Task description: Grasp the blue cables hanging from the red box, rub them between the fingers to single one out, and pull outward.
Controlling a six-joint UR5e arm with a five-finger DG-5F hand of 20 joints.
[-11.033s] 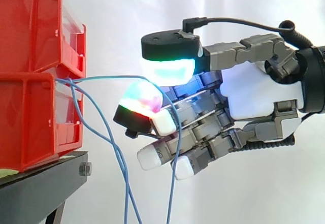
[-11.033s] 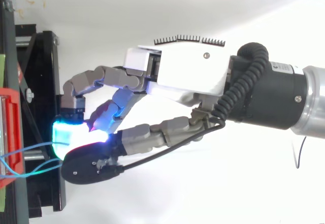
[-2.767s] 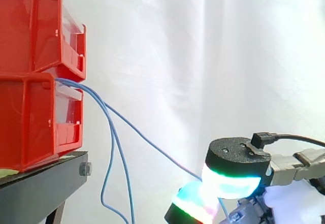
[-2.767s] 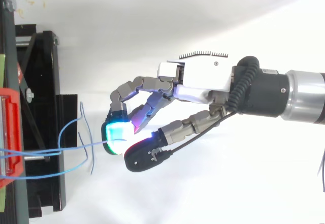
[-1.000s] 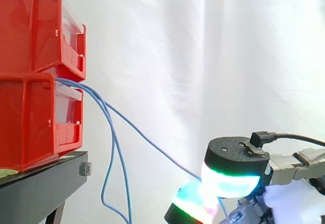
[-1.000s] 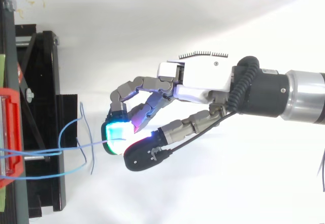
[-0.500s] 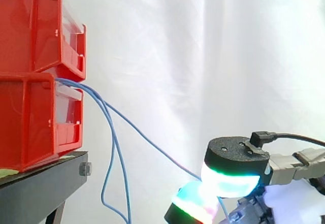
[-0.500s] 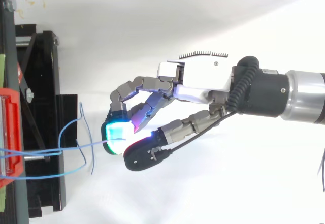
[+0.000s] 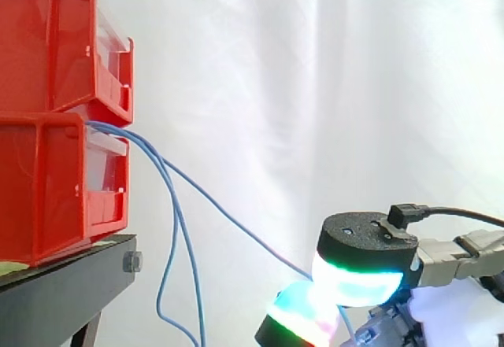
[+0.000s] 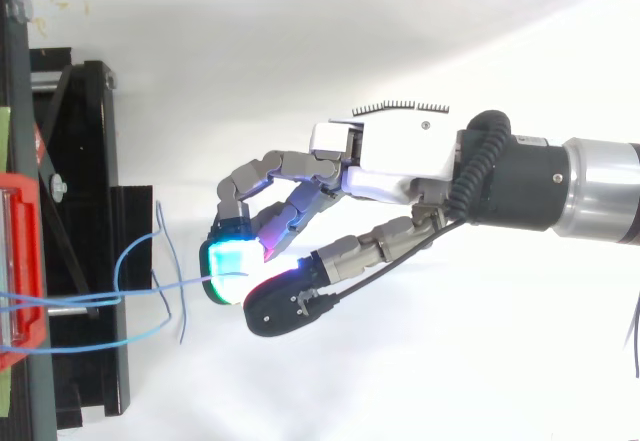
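Low at the right of the side view, well out from the stand (image 9: 71, 292), the hand (image 10: 400, 161) has its fingers (image 10: 232, 259) curled. A cyan-green pad presses against the thumb's pad, and one cable (image 9: 236, 221) is pinched between them. That cable runs in a nearly straight line up and left from the pinch to the front of the lower bin (image 9: 47, 190), where it joins the other cables (image 9: 134, 138). Those hang loose from the same spot, dropping beside the stand's edge and looping below the bin, apart from the hand. An upper bin (image 9: 47, 40), also red, sits stacked on the lower one. From above, the pinched cable crosses the gap between bin and pads, and loose ends curl near the stand's edge. A white curtain (image 9: 315, 87) hangs behind.
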